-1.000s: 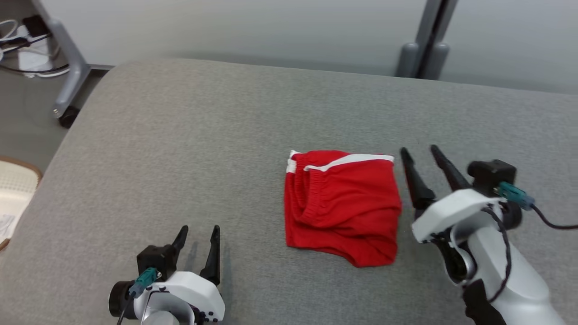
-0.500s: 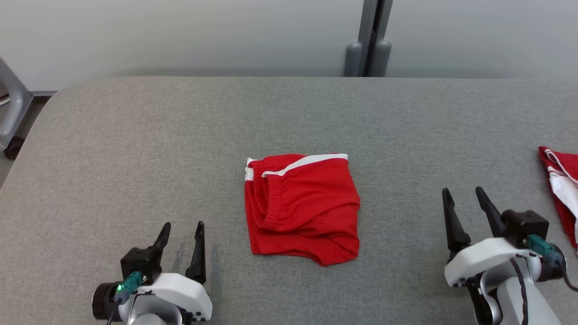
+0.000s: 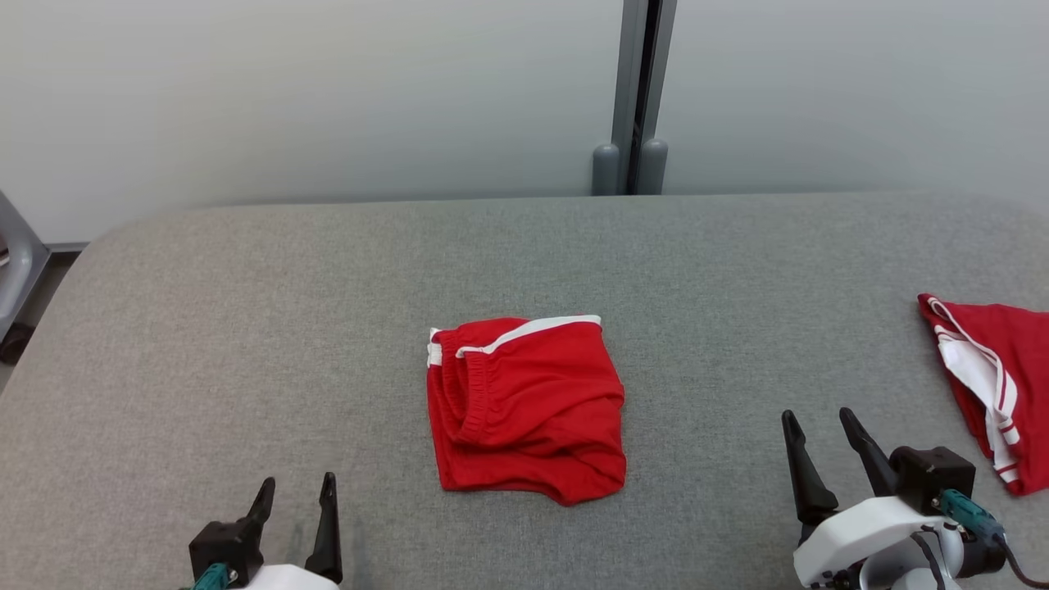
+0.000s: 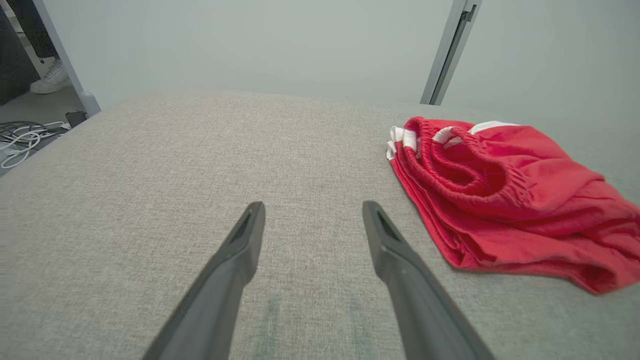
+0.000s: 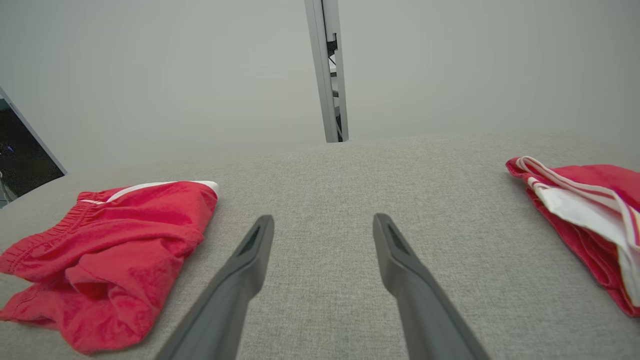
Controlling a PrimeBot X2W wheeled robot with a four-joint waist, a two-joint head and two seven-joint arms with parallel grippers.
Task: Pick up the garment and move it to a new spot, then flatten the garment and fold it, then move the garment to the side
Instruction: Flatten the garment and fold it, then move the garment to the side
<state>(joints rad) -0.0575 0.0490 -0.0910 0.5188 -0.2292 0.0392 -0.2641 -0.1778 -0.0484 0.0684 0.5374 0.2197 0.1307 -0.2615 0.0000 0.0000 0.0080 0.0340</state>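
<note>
Nearest, the left gripper (image 3: 297,483) and right gripper (image 3: 816,415) are held low over the grey surface (image 3: 246,328), jaws spread wide, nothing gripped. Between and beyond them the red garment (image 3: 524,406) is seen folded, untouched. Folding looks done; shifting it aside is judged next, so an edge must be pinched. Farther right, a second red garment (image 3: 983,385) is spotted.

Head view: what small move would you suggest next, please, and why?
Probably swing the open right gripper left toward the red shorts to grip their right edge: they already lie folded in the middle, and still have to be moved aside.
</note>
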